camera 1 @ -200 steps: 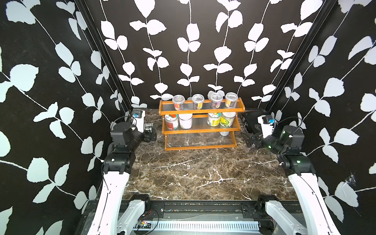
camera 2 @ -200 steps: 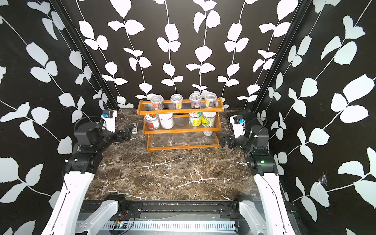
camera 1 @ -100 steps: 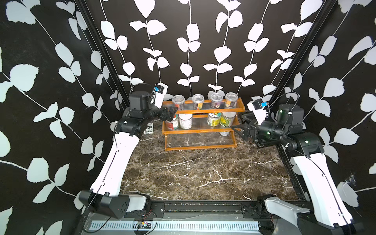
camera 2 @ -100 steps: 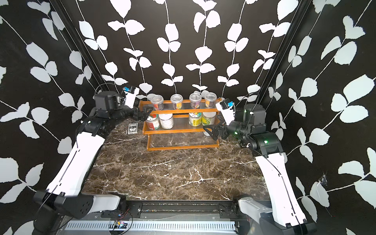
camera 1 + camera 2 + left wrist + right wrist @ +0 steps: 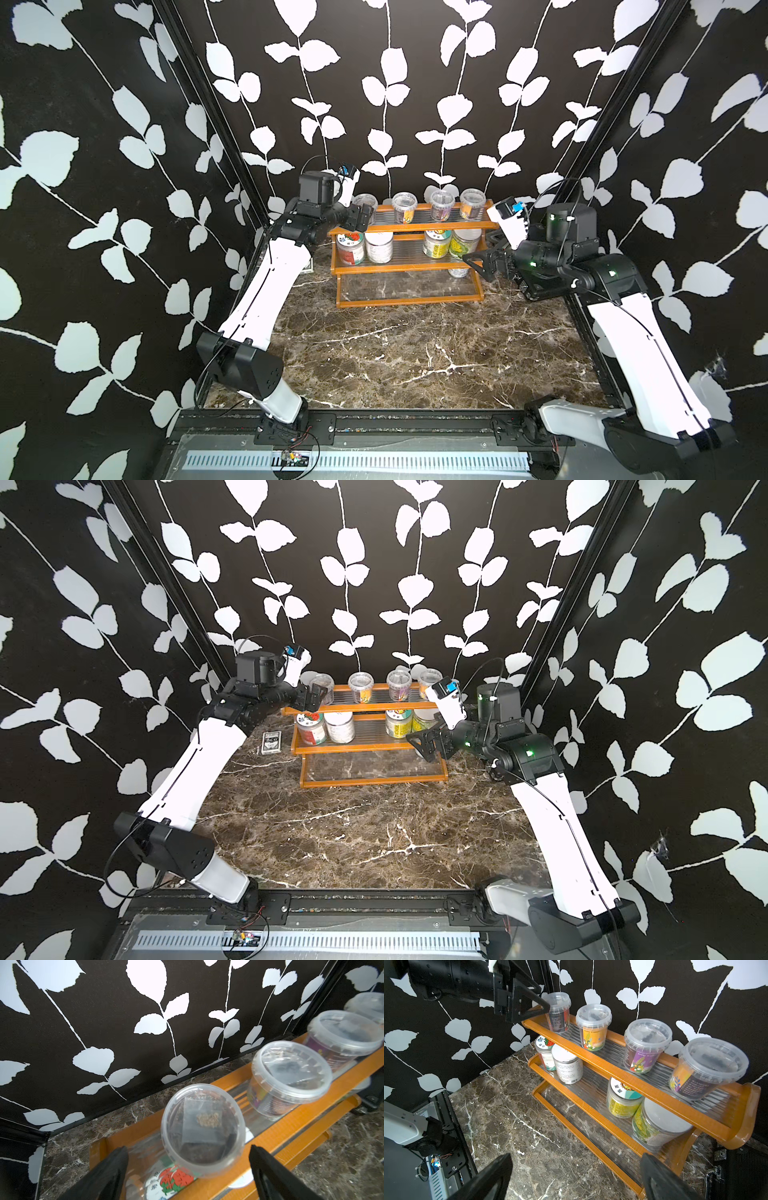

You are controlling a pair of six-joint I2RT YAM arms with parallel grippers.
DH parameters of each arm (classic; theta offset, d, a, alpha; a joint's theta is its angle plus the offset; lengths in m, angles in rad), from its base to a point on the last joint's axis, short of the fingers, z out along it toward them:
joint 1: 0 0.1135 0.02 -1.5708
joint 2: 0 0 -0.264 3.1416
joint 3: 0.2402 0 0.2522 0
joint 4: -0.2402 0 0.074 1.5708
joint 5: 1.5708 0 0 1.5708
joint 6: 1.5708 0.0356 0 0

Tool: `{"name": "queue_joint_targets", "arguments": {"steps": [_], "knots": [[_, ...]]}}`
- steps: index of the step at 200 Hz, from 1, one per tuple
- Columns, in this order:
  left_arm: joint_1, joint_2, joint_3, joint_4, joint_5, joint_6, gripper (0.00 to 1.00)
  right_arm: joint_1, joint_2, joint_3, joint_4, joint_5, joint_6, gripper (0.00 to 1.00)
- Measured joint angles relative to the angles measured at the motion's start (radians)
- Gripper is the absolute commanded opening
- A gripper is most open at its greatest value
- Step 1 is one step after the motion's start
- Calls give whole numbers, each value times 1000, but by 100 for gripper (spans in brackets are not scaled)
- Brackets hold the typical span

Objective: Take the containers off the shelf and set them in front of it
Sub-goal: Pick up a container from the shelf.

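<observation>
The shelf [image 5: 407, 268] is stood against the back wall and is fully loaded: four cups [image 5: 439, 205] are seen on the top tier and four jars [image 5: 379, 247] on the middle one. Nothing has yet been set on the marble table [image 5: 415, 353] in front. The shelf looks light and unfastened (no clamp is visible). It could be shoved back or skewed if it were struck by an arm during a reach, and its end posts are nearest to both claws.

The right claw [image 5: 478, 265] is held wide open and empty. It is just beside the shelf's right end at the height of the middle tier, near the yellow-labelled jar [image 5: 658, 1126]. That jar is tucked under the top tier. It could be knocked against its neighbour, or caught on the rail above, if it were lifted before being drawn out.

The left claw [image 5: 187, 1148] is spread wide too, with nothing gripped, and the end cup [image 5: 202, 1128] is framed between its fingers. The cup looks thin-walled and is placed at the tier's very end. It could be tipped off, or squeezed out of the jaws, if they were closed off-centre or only on the lid's rim.

Against the frame from a second before, both arms are found raised and stretched toward the shelf, where they had been folded low at its sides. The cups and jars are unmoved.
</observation>
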State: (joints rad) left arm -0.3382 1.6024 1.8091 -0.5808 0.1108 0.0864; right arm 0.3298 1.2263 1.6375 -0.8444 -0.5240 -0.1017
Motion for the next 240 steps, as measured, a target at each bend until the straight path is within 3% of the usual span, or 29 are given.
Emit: {"name": "queue_joint_targets", "arguments": {"steps": [60,99,146,240], "knots": [[-21,76,61,10,5,-13,89,3,2,-1,6,13,0,100],[-21,106,89,17,7,-21,73,3,2,-8,25,13,0,100],[-21,109,89,21,12,-26,62,3,2,-17,26,13,0,99],[-22,106,157,0,31,-23,56,3,0,-35,64,5,5,100]]}}
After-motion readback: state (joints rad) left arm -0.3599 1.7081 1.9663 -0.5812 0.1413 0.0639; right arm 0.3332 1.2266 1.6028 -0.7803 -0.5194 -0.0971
